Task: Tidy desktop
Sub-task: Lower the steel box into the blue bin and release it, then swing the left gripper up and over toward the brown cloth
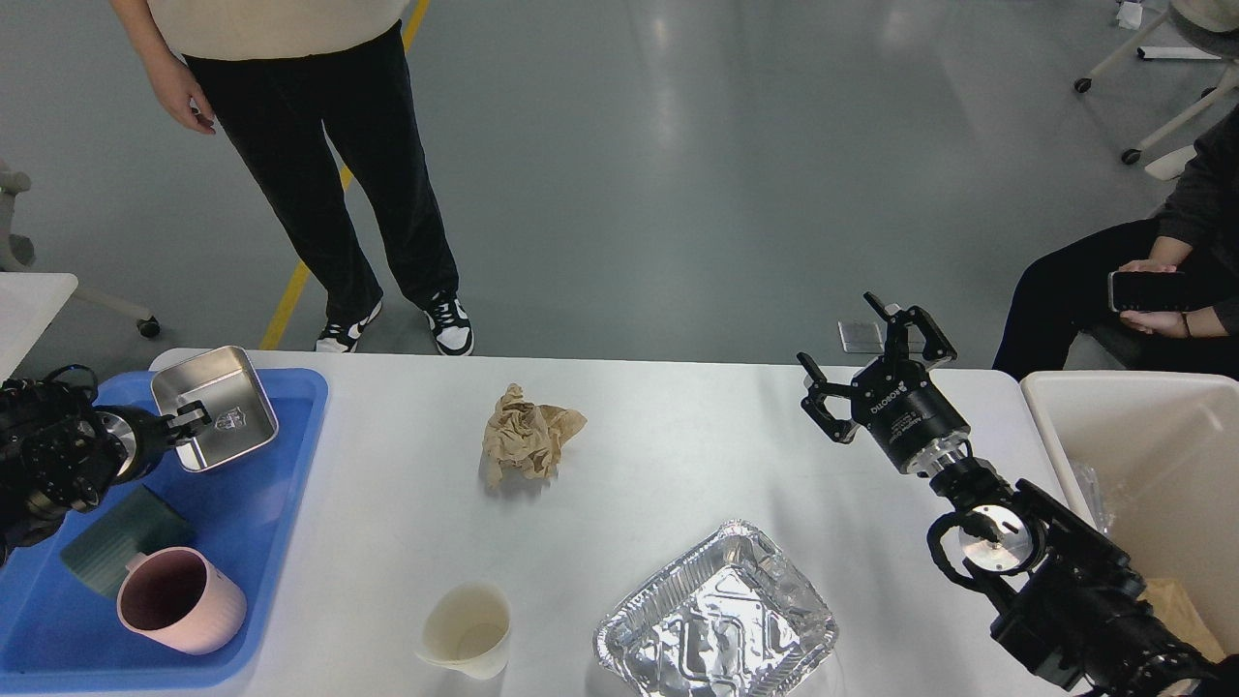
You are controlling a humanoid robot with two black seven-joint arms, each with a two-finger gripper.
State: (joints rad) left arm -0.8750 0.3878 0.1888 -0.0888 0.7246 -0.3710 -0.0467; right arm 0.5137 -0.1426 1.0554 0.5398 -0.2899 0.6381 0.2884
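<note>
The white desktop holds a crumpled brown paper at its middle, a white paper cup standing near the front edge, and a crinkled foil tray at the front right. My left gripper is shut on the near rim of a square steel tin, held tilted over the blue tray. My right gripper is open and empty, raised above the desktop's far right part, well clear of the paper.
A dark green ribbed cup and a pink cup lie in the blue tray. A cream-white bin stands at the right edge. One person stands beyond the far edge; another sits at the far right.
</note>
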